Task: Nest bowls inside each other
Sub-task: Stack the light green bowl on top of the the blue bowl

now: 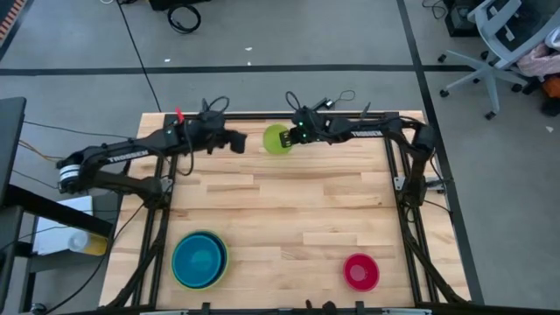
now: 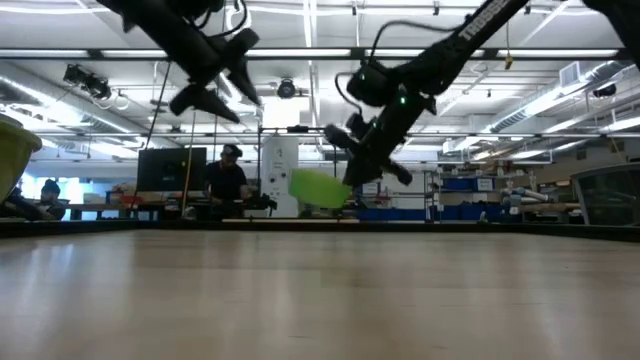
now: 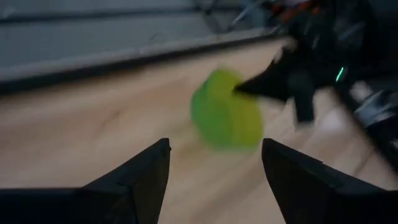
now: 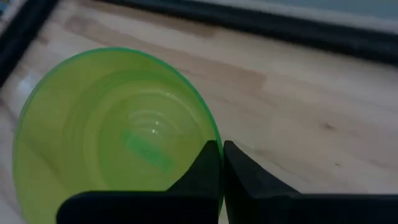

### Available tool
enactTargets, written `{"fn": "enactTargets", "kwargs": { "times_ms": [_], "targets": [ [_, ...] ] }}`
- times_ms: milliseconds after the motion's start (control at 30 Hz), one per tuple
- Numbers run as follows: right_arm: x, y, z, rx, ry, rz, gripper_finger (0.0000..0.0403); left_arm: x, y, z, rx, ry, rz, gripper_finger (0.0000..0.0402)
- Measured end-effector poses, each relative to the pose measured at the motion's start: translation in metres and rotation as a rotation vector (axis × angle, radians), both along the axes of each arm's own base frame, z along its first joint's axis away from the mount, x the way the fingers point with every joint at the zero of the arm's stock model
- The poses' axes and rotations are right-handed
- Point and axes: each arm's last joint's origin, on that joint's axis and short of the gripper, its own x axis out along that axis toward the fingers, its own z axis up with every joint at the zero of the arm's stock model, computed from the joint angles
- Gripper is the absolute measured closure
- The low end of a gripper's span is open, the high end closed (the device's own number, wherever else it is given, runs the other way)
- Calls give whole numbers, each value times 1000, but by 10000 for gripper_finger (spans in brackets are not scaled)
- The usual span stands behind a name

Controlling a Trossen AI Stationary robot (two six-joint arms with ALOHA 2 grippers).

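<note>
1. Left gripper [image 3: 214, 165] hangs above the wooden tabletop [image 3: 93, 130], fingers [image 3: 140, 171] spread wide.
2. Beyond it, the small green bowl [image 3: 225, 117], blurred.
3. Right gripper [image 3: 252, 89] pinches the bowl's rim.

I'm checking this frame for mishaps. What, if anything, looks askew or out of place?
Only the small green bowl: it hangs tilted above the table's far edge, pinched by its rim in the right gripper. That looks like a deliberate lift. Nothing spilled or damaged.
</note>
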Motion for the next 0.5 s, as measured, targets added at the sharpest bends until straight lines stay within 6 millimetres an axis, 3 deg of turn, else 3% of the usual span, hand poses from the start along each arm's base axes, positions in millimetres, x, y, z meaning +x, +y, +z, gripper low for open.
{"fn": "enactTargets", "kwargs": {
  "times_ms": [233, 500],
  "targets": [
    [4, 35, 38, -215, 2, -2, 394, 31, 13, -4, 121, -87, -112, 168],
    [3, 50, 51, -295, 30, 36, 394, 50, 8, -7, 344, -33, -264, 170]
  ]
}}
